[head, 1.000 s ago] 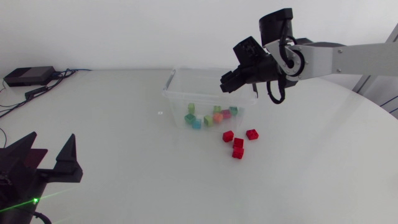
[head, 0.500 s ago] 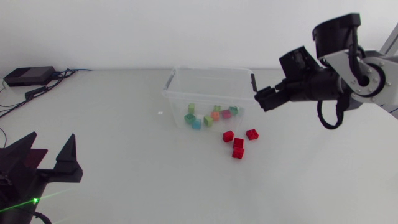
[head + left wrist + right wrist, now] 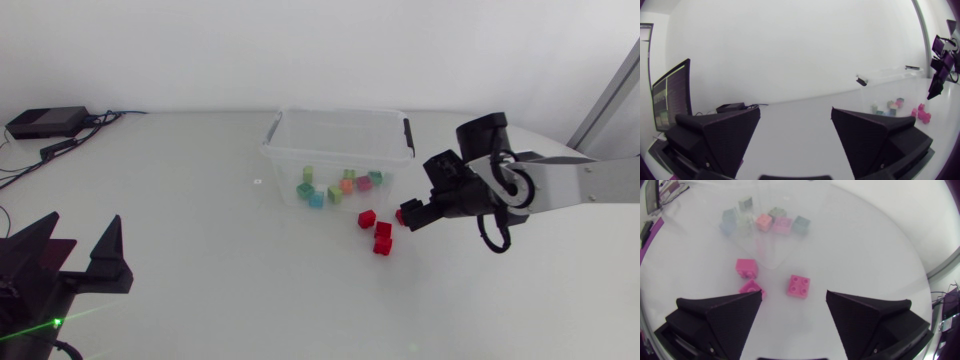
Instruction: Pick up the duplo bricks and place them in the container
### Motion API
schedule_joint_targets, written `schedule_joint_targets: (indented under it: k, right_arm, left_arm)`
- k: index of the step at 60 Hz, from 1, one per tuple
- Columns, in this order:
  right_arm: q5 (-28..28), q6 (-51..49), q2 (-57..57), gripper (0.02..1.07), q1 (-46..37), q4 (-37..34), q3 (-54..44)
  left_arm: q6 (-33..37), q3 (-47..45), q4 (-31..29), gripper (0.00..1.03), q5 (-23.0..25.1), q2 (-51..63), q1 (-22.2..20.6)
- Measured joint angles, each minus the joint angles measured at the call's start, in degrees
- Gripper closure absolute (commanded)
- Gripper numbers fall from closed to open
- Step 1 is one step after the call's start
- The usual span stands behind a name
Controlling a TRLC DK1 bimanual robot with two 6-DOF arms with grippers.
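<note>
red duplo bricks (image 3: 382, 230) lay loose on the table (image 3: 200, 200) just in front of the clear container (image 3: 278, 132), which already held a batch of pastel bricks (image 3: 335, 187). right gripper (image 3: 409, 219) had swung away from above the container within the last second and dropped low to the red cluster, claw released and wide, nearest brick (image 3: 799, 285) just ahead between its fingers but untouched, so by my read the next pick was only starting. left gripper (image 3: 75, 262) stayed parked at the near left edge, also released, holding nothing.
</note>
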Motion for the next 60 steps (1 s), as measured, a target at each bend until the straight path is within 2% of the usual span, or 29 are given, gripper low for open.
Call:
schedule_joint_targets:
  k: [7,27,32,36,45,60]
  right_arm:
    - [0.20,0.55,5.14,0.14,-0.13,3.52,0.00]
    - [0.20,0.55,13.00,0.20,-1.55,6.51,1.77]
    - [0.20,0.55,13.84,0.27,-1.55,7.56,2.10]
    - [0.17,0.55,14.97,0.38,-1.55,7.93,2.69]
    - [0.13,0.55,16.13,0.78,-1.53,9.14,3.52]
    - [-0.37,0.52,14.56,0.80,-1.81,8.72,2.89]
  left_arm:
    - [0.00,0.00,0.00,0.04,-0.02,0.00,0.00]
    - [0.00,0.00,0.00,0.04,0.00,0.00,0.00]
    - [0.00,0.00,0.00,0.04,-0.02,0.00,0.00]
    - [0.00,0.00,0.00,0.04,-0.02,0.00,0.00]
    - [0.00,0.00,0.00,0.04,0.00,0.00,0.00]
    - [0.00,0.00,0.00,0.04,-0.02,0.00,0.00]
